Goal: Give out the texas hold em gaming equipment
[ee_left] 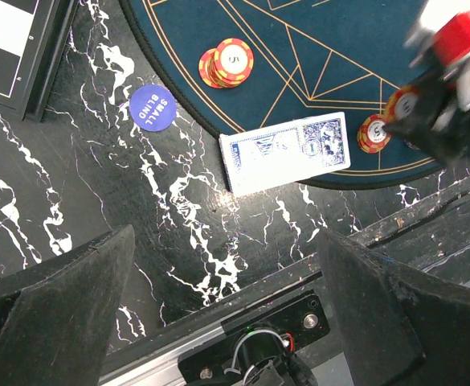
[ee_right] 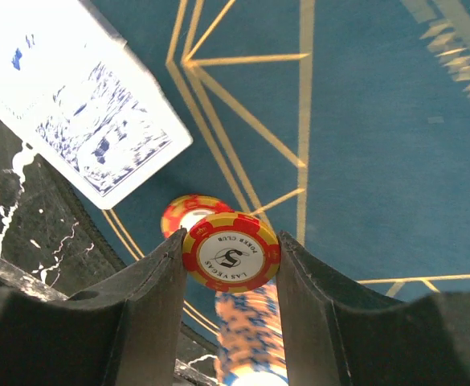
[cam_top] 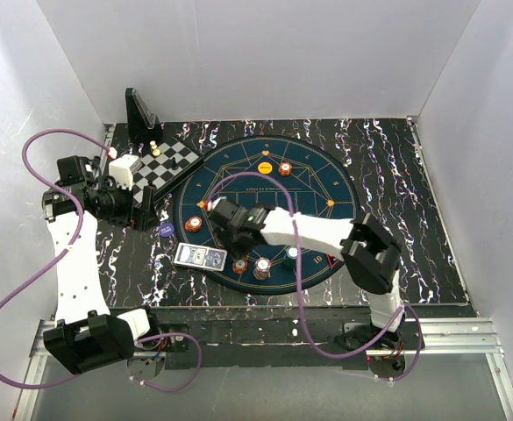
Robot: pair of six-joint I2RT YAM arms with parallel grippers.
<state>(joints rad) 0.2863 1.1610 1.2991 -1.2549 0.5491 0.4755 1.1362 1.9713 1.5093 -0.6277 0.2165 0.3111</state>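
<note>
My right gripper [ee_right: 231, 265] is shut on a red-and-yellow poker chip [ee_right: 231, 251] and holds it above the dark blue mat [ee_right: 363, 161]. A like chip [ee_right: 183, 215] lies on the mat just beyond it, and a blurred orange-and-blue stack [ee_right: 251, 330] stands below. The blue-backed cards [ee_right: 98, 121] lie at the mat's edge. From the top, the right gripper [cam_top: 236, 246] hovers by the cards [cam_top: 201, 256] and chips [cam_top: 240, 264]. My left gripper [ee_left: 226, 297] is open and empty over the black table, near the blue "small blind" marker [ee_left: 152, 107], the cards [ee_left: 287, 151] and a chip stack [ee_left: 226, 63].
A checkered board [cam_top: 167, 165] with small pieces and a black stand [cam_top: 139, 110] are at the back left. More chips [cam_top: 285, 167] [cam_top: 262, 267] [cam_top: 291, 256] and a yellow marker [cam_top: 265, 167] lie on the mat [cam_top: 326, 175]. White walls enclose the table.
</note>
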